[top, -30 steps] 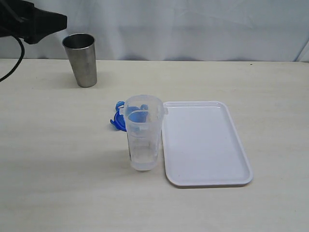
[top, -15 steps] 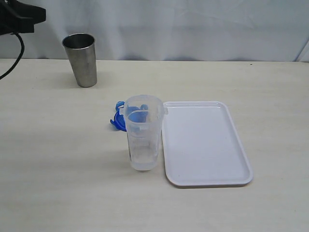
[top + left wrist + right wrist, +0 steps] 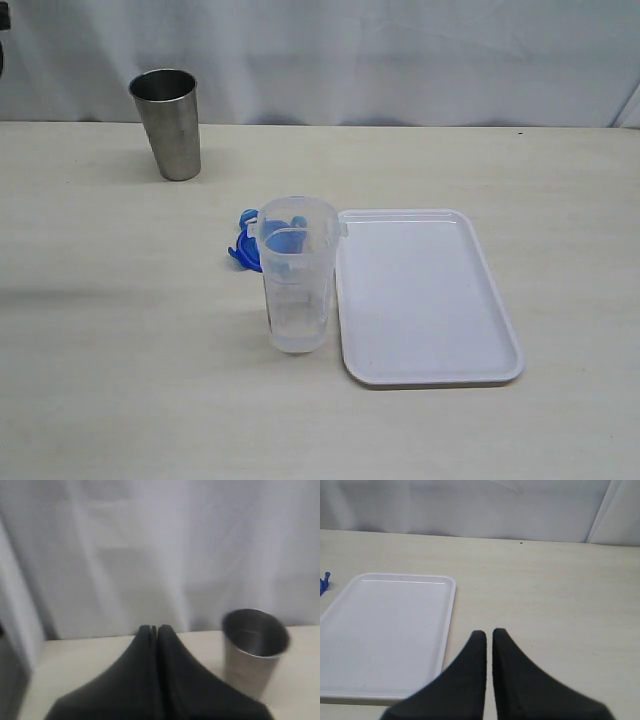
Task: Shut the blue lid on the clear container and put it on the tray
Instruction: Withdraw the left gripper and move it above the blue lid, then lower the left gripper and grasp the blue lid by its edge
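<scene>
Left claw and right claw closed, empty; clear container upright on desk just beside tray, blue lid behind it.

Bright, soft, even light; the clear container casts only a faint shadow on the worktop. The left wrist view is blurred.

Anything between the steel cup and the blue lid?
Nothing. The exterior view shows only bare table between the steel cup and the blue lid.
</scene>
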`<state>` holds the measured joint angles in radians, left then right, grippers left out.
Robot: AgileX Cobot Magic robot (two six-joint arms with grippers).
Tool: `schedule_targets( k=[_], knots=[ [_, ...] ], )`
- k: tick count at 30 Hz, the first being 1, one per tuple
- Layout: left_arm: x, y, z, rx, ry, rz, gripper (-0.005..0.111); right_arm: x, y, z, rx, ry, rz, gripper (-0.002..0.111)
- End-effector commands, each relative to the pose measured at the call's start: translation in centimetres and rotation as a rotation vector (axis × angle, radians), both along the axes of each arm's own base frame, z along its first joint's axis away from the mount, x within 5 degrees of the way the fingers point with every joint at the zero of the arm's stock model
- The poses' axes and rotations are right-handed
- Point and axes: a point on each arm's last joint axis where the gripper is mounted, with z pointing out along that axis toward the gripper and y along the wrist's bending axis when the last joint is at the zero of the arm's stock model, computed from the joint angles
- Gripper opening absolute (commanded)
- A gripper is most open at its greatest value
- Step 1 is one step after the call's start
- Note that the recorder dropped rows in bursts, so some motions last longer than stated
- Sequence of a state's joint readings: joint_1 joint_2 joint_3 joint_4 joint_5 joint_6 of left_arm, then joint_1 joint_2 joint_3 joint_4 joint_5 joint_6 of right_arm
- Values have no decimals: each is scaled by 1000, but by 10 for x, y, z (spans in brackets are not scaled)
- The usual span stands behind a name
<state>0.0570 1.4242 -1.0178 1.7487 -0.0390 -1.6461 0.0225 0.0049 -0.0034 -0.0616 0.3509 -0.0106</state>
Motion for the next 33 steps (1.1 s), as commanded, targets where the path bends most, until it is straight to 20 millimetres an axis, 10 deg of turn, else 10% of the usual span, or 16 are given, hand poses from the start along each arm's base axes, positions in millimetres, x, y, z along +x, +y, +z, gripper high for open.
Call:
schedule_targets(
  k=[1,7,10,20,27,33],
  knots=[
    [-7,23,13,237,-44,212,0,0,0,-1,5,-6,-8,5],
    [-9,61,2,724,304,501,0,0,0,-1,5,-6,-8,5],
    [-3,63,-11,635,519,498,0,0,0,-1,5,-6,-8,5],
    [15,-17,-49,-58,744,-217,4,0,0,-1,5,-6,-8,5],
    [31,-87,-71,-160,685,-456,45,0,0,-1,5,-6,-8,5],
    [44,-134,-122,-137,744,-483,51,0,0,-1,5,-6,-8,5]
  ],
)
